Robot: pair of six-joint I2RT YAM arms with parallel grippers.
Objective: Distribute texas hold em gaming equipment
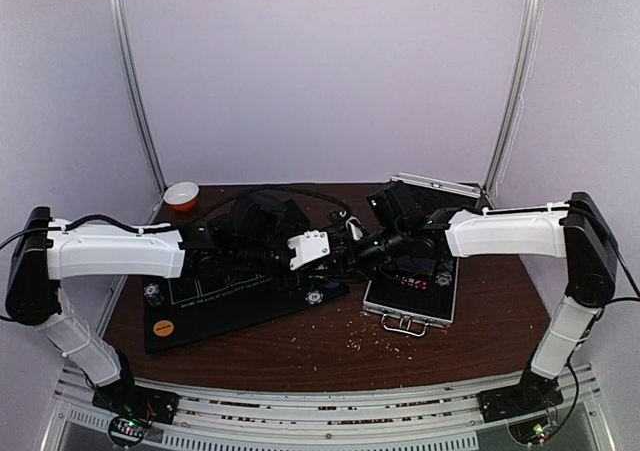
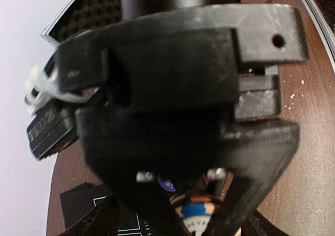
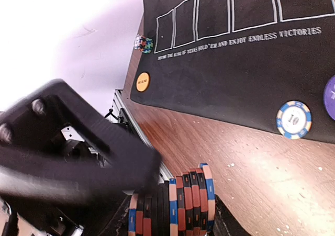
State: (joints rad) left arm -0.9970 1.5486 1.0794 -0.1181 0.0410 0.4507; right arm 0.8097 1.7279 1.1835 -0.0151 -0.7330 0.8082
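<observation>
My right gripper (image 3: pixel 172 217) is shut on a short row of orange, black and blue striped poker chips (image 3: pixel 180 202), held on edge above the brown table. My left gripper (image 2: pixel 196 220) is right up against it, its jaws standing apart around the blue-and-white end chip (image 2: pixel 198 215); the right gripper's black body fills most of the left wrist view. From above, both grippers (image 1: pixel 340 243) (image 1: pixel 372 249) meet over the mat's far right corner. On the black mat (image 3: pixel 235 63) lie a blue-white chip (image 3: pixel 293 119), a purple disc (image 3: pixel 331 97), an orange disc (image 3: pixel 142 81) and a small chip stack (image 3: pixel 142 43).
The open silver case (image 1: pixel 410 296) lies right of the mat, under the right arm. An orange-and-white bowl (image 1: pixel 181 194) stands at the back left. Crumbs dot the table (image 1: pixel 350 343) in front. Walls close in on three sides.
</observation>
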